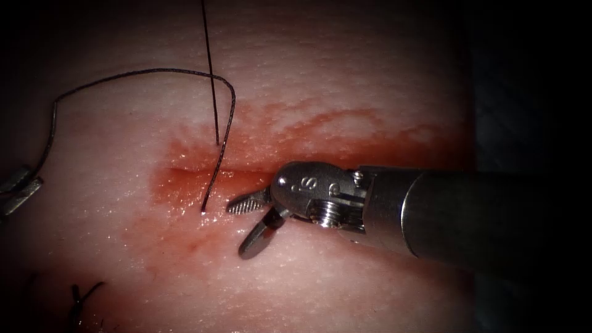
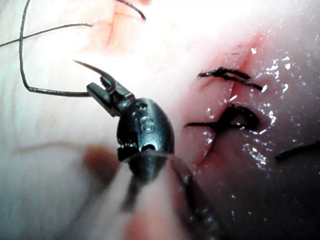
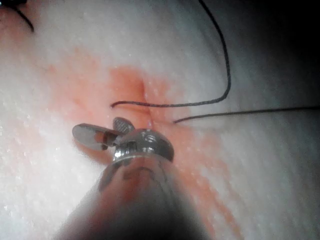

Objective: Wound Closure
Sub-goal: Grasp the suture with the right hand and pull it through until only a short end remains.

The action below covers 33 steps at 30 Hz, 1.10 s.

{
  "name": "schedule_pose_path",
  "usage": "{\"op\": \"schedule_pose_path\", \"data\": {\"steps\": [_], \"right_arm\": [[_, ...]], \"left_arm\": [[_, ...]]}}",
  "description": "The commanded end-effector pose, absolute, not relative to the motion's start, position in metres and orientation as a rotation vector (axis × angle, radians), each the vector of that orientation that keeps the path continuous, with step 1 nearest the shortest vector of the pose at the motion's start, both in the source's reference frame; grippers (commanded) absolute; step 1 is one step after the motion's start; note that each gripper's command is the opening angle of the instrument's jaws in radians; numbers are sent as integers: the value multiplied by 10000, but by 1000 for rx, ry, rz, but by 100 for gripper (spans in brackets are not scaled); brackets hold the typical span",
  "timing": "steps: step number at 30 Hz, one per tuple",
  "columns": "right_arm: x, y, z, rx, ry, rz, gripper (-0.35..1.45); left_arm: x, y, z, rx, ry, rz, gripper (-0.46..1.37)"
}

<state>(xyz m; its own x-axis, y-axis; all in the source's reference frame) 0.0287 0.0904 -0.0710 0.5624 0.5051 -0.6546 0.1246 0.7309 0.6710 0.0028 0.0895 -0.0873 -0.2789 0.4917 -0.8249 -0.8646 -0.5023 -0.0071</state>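
Lettering stamped on the clevis of the right tool (image 1: 250, 225) reads as an "S" with a second character beside it, possibly a "P"; the marking is small and I would not vouch for the second letter. This tool enters from the right over the tissue (image 1: 345, 92), its jaws spread well apart and holding nothing, tips resting just right of the spot where the thread (image 1: 225, 142) enters the surface below the cut (image 1: 203, 174). Red fluid (image 1: 320, 126) stains the tissue around the cut. The thread crosses the cut, arcs up and runs left toward the left tool (image 1: 15, 191) at the picture's left edge, while a second, straight strand rises from above the cut toward the top of the frame. The left wrist view supplies what the endoscope does not: the left tool (image 2: 102, 90) has its jaws closed on the needle (image 2: 92, 70), gripping it near the trailing end, with the pointed tip projecting free in the air, clear of the tissue, and the thread (image 2: 50, 91) trailing from the jaws. That view also shows finished stitches (image 2: 235, 117) with dark knots along the cut. The right wrist view confirms the right tool (image 3: 102, 132) gaping and empty, with two thread strands (image 3: 200, 104) emerging from the tissue just beyond it. Cut thread ends (image 1: 83, 296) lie at the endoscope's lower left.
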Motion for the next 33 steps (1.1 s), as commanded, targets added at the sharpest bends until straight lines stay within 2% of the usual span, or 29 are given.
{"op": "schedule_pose_path", "data": {"steps": [1, 8, 15, 23, 33], "right_arm": [[286, 904, -710, 742, 965, 254, 101], [276, 899, -714, 778, 923, 437, 102], [274, 895, -707, 732, 992, 656, 113], [282, 889, -686, 691, 983, 749, 114], [301, 904, -662, 625, 1047, 889, 113]], "left_arm": [[29, 896, -876, -1022, 565, 1898, -35], [31, 901, -887, -1044, 571, 1875, -35], [32, 905, -899, -1055, 585, 1862, -35], [32, 910, -914, -1081, 606, 1847, -35], [29, 913, -927, -1103, 621, 1830, -35]]}}
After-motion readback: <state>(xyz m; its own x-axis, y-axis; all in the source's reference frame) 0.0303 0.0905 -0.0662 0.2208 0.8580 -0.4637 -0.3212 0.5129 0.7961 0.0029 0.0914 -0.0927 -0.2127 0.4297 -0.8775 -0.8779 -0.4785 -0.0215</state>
